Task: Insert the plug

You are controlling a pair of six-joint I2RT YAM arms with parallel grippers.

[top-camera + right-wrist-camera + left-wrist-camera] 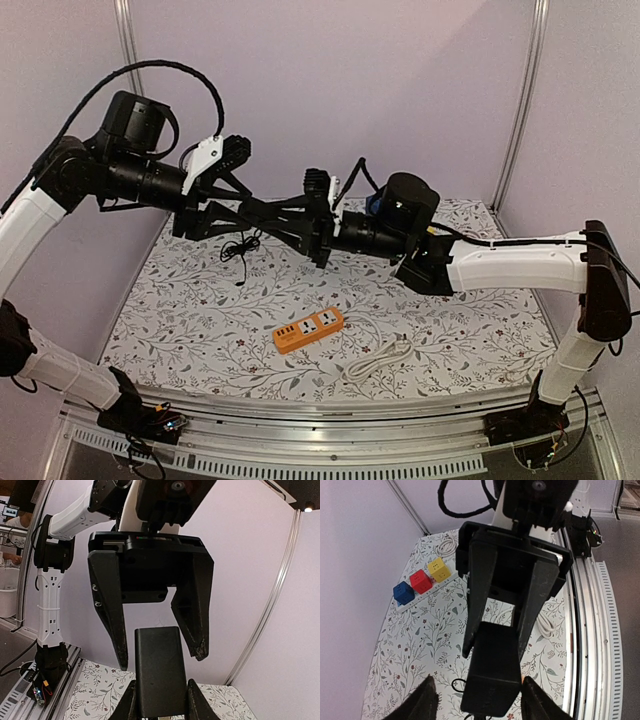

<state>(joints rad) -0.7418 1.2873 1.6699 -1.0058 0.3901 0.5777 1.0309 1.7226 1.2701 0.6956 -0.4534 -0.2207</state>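
Note:
The plug (297,217) is a black rectangular block held in the air above the table, between the two arms. My right gripper (160,702) is shut on its lower end (159,672). My left gripper (480,700) faces it from the other side. Its fingers (426,702) straddle the block's free end (492,672) with a gap showing on either side, so it is open. A thin black cord (240,250) hangs from the block toward the table. The orange power strip (309,329) lies flat near the front middle.
The orange strip's white cable (378,362) curls to its right. A white strip carrying blue, red and yellow cube sockets (422,582) lies near the wall, with a coiled white cable (447,544) beside it. Purple walls close the back and sides.

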